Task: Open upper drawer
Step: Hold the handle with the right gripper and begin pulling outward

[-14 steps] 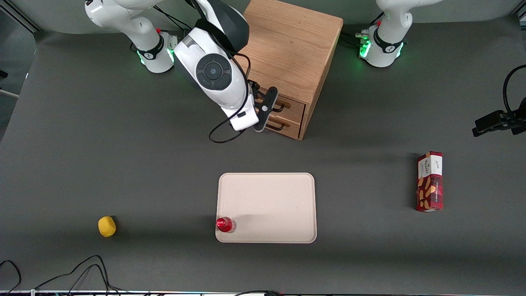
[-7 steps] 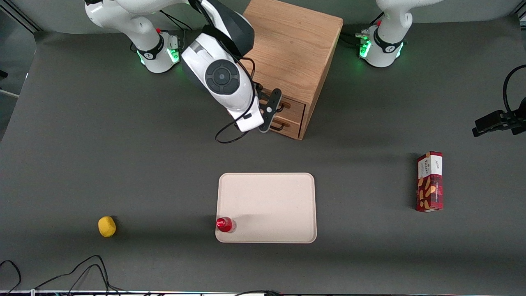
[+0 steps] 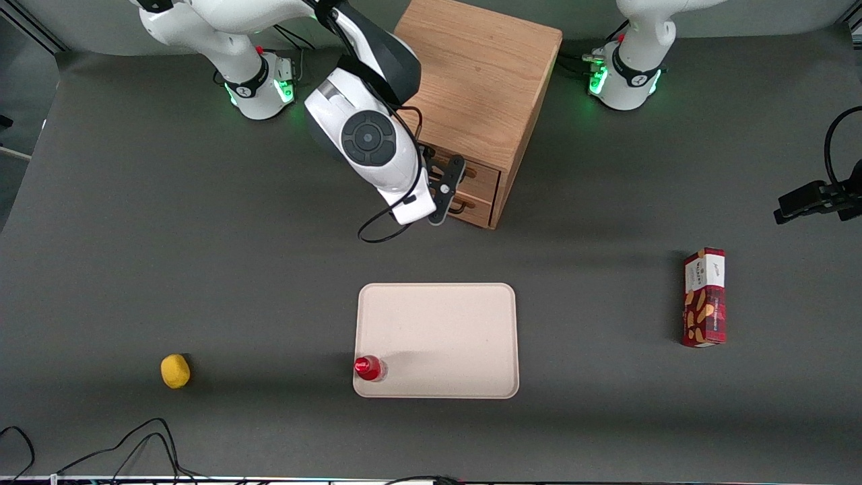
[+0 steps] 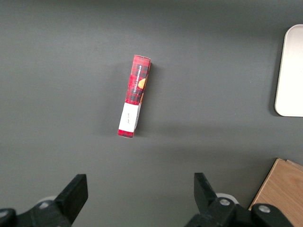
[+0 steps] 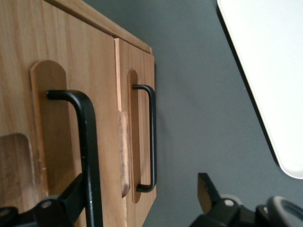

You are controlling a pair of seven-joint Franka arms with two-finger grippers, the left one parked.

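Observation:
The light oak cabinet (image 3: 478, 81) stands at the back of the table with two drawers in its front. The upper drawer (image 3: 483, 176) (image 5: 57, 109) looks shut, flush with the lower drawer (image 3: 475, 206) (image 5: 142, 66). Each has a thin black wire handle: the upper one (image 5: 87, 151) and the lower one (image 5: 152, 137). My gripper (image 3: 450, 190) (image 5: 138, 196) is open, right in front of the drawer fronts. Both handles show between its fingers, the upper one close beside one finger (image 5: 71, 198). Nothing is gripped.
A cream tray (image 3: 438, 296) (image 5: 265, 56) lies nearer the front camera than the cabinet, with a red bottle (image 3: 369, 368) at its corner. A yellow fruit (image 3: 175, 371) lies toward the working arm's end. A red box (image 3: 704, 297) (image 4: 135, 96) lies toward the parked arm's end.
My gripper has moved sideways along the cabinet front, closer to the drawer handles. The drawers have not moved.

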